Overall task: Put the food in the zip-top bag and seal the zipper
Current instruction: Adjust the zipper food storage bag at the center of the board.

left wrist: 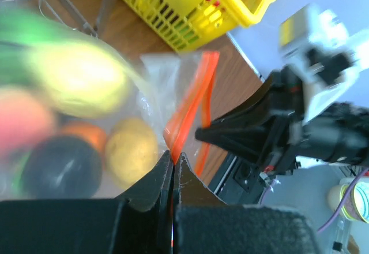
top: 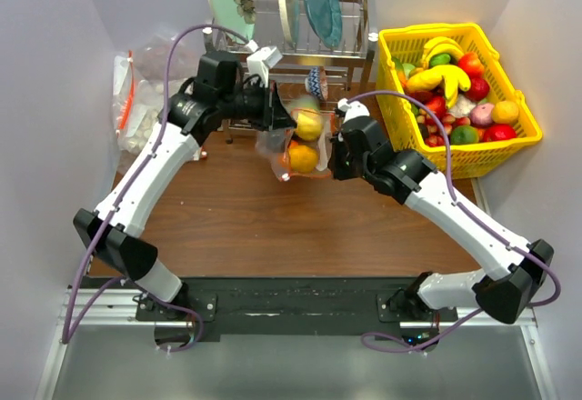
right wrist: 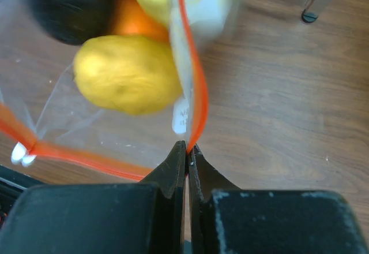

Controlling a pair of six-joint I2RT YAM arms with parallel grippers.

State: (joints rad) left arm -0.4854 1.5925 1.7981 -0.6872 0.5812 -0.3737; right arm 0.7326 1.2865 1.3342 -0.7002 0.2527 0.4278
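The zip-top bag point(top: 298, 150) is held between the two grippers over the table point(top: 227, 218), in the far middle, just in front of the dish rack point(top: 356, 50). The left gripper point(left wrist: 173, 160) has its fingers pressed together on the zipper point(left wrist: 190, 107) at the bag's left side. The right gripper point(right wrist: 186, 149) pinches the same strip at the right side. Inside the bag lie an orange fruit point(top: 302, 157) and a yellow fruit point(right wrist: 124, 74).

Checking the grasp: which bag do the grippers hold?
The fruit-filled bag at centre: left gripper and right gripper pinch its zipper. The white-lump bag lies apart at left.
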